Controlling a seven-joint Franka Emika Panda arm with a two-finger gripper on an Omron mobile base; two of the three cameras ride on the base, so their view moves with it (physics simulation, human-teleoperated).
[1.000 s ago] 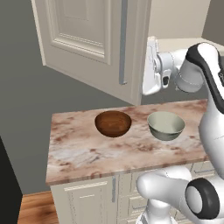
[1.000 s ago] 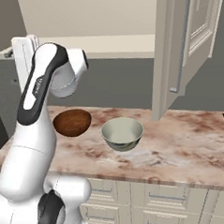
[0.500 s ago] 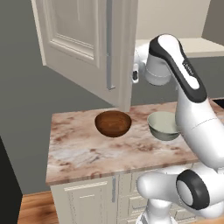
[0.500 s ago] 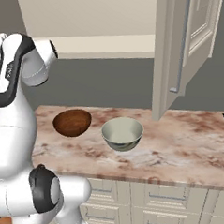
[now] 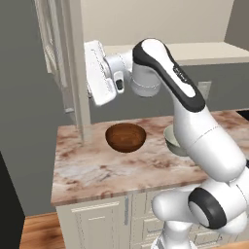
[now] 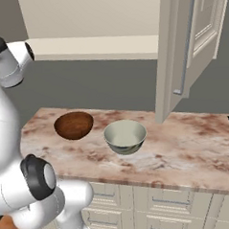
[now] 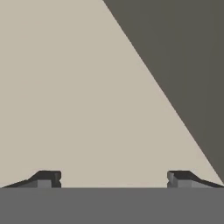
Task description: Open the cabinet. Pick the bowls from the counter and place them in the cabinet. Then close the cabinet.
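Cabinet is open: left door swung out edge-on over the counter's left end, right door swung wide with its grey bar handle on the outer face, beige shelf bare. Both bowls sit on the counter, not yet moved: the reddish-brown wood bowl left of centre, upright, and the pale grey-green bowl just beside it to the right, apart, not touching; in the left base view the arm covers most of the pale one. Gripper is up high beside the left door's edge, well above the bowls; the hand view has both fingers spread wide with nothing between them, facing a flat beige panel. Looks like door opening is still the step in hand and the first pick is next. To do the pick well: once the door is open, swing the hand away from the door before dropping, so the wrist doesn't knock the door shut. Turn the hand to point down and come in over the wood bowl, likely the nearer one. Straddle one rim wall, one finger inside and one outside, on the side away from the pale bowl so it isn't nudged. Close firmly; glossy wood may slip. Lift straight before heading to the shelf.
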